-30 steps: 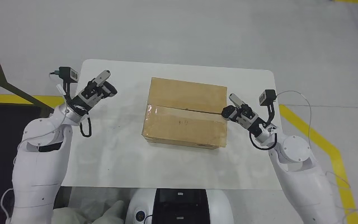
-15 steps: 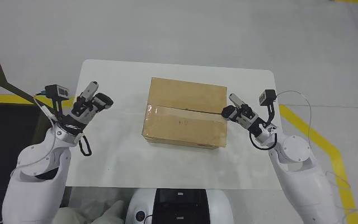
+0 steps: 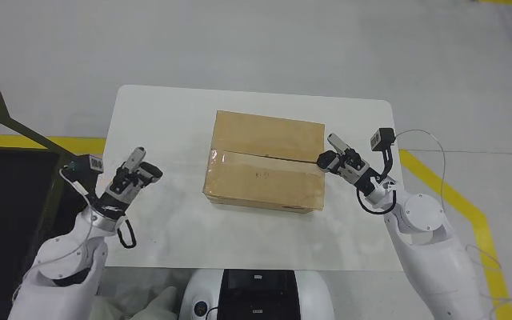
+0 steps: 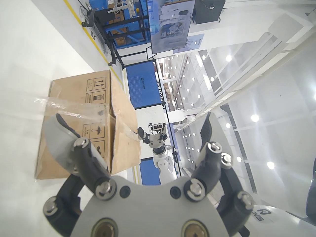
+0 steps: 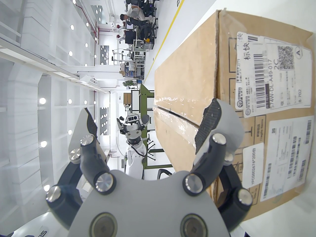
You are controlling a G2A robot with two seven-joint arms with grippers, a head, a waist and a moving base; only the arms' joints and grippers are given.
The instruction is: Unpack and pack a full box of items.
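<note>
Now | L end effector point(image 3: 144, 162) moved lower and closer to robot body, apart | R end effector point(image 3: 326, 152) same spot, apart

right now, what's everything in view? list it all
cardboard box: one, brown, middle of the table, flaps shut
tape: one strip, clear, along the box's top seam
labels: several, white, on the box end facing the right gripper
table: one, white, under the box
left gripper: one, grey and black, open, empty, above the table off the box's left end
right gripper: one, grey and black, open, empty, close at the box's right end, contact unclear
</note>
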